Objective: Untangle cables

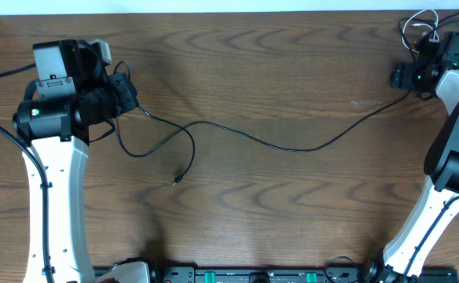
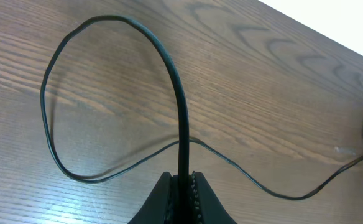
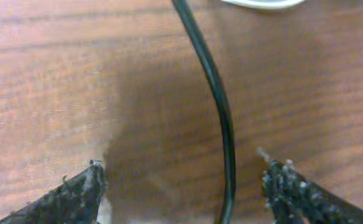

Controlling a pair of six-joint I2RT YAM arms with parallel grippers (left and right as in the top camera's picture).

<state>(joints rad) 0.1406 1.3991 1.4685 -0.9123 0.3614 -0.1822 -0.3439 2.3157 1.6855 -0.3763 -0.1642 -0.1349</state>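
The left gripper [image 2: 183, 194] pinches a thin black cable [image 2: 180, 93] looping over the brown wooden table [image 2: 262, 74]. The right gripper [image 3: 184, 186] is spread astride it. Only overhead shows the cable spanning both arms, beside a tangled thin white cord [image 1: 420, 22].

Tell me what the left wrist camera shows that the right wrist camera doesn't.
Left wrist only: the left gripper shut on the black cable, which curls into a loop and trails away. Right wrist only: the right gripper open, cable lying unpinched between its jaws, and some white cord at the top edge. Both: black cable on the wooden table.
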